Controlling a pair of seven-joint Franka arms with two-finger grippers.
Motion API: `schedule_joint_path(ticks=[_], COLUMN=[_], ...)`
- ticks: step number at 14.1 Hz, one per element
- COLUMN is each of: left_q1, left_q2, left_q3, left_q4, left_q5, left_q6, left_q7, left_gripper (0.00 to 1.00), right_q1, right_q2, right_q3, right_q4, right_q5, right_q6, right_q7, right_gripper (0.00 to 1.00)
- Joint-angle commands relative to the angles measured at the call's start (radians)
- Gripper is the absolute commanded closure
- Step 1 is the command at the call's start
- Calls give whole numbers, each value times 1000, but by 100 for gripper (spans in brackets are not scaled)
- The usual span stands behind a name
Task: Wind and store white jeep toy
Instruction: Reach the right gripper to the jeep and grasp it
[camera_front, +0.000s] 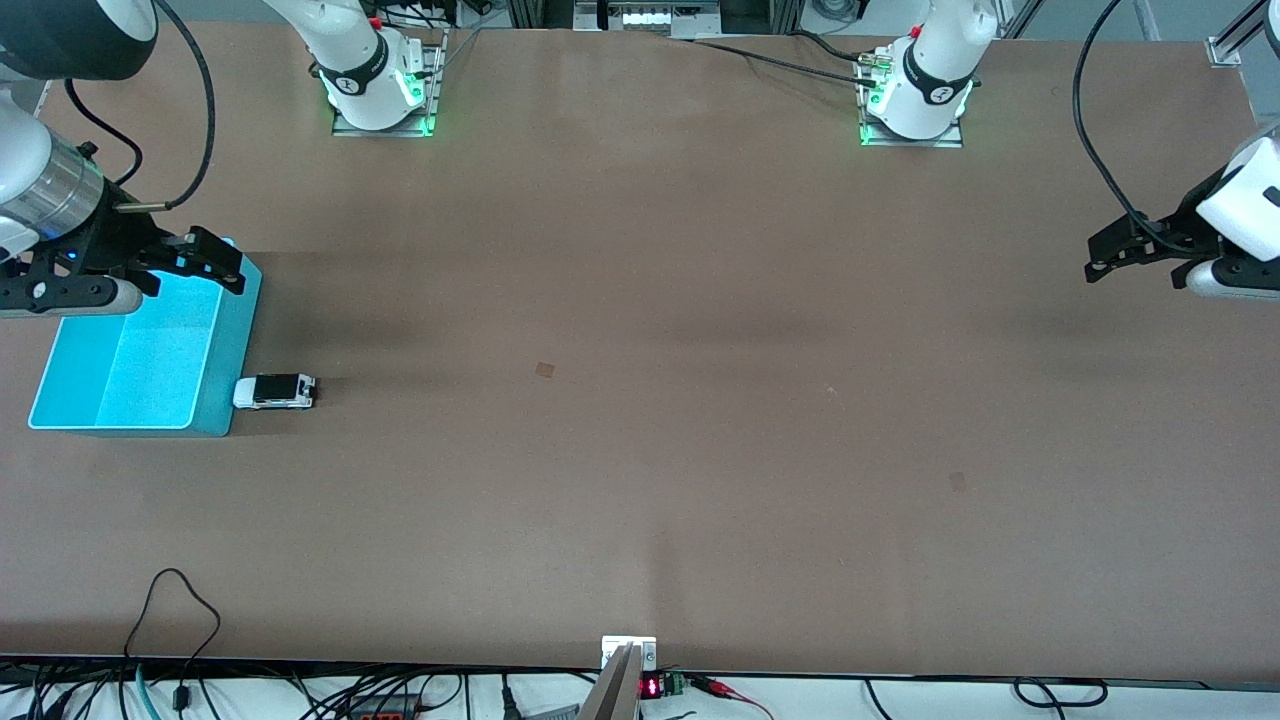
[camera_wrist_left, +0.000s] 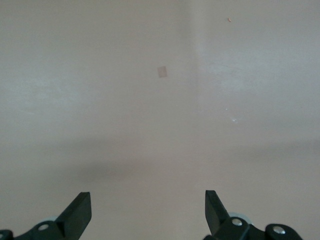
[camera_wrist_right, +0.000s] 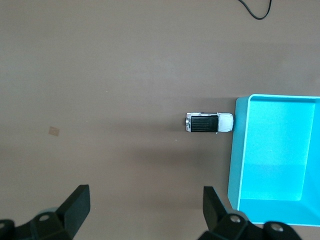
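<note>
The white jeep toy (camera_front: 275, 391) stands on its wheels on the table, touching or almost touching the outer wall of the turquoise bin (camera_front: 228, 372), at the bin's corner nearer the front camera. The bin looks empty. In the right wrist view the jeep (camera_wrist_right: 208, 122) sits just beside the bin's wall (camera_wrist_right: 233, 165). My right gripper (camera_front: 190, 270) is open and empty in the air over the bin's farther corner; it also shows in its own view (camera_wrist_right: 145, 205). My left gripper (camera_front: 1140, 262) waits open and empty over bare table at the left arm's end, as its own view shows (camera_wrist_left: 147, 210).
A small tan patch (camera_front: 545, 370) marks the table's middle. A black cable loop (camera_front: 175, 600) lies on the table near the front edge at the right arm's end. A metal bracket (camera_front: 628, 655) sticks up at the middle of the front edge.
</note>
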Motion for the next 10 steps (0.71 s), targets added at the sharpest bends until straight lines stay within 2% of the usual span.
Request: schedule_joint_path(ticks=[1,3,7,10], left_q1=[56,68,65,68], left_q2=[-31,-31,-19,-17], left_q3=[-62,-88,-89,-89], left_q4=[-11,-11,23,27], left_q5=[-11,-11,-11,-11], left_q6=[-24,-25,-48,-64], left_q7=[-25,-26,-29,-28], left_gripper=[0,0,0,0], right_q1=[-4,-7,-1,-1], right_q2=[31,85,163,231], right_q3=[1,1,1,3], right_q4=[11,11,12,11], right_q5=[8,6,-7,-90], right_q6=[-9,-12,-3,-11], right_q7=[-9,-9,0,-128], right_gripper=[0,0,0,0])
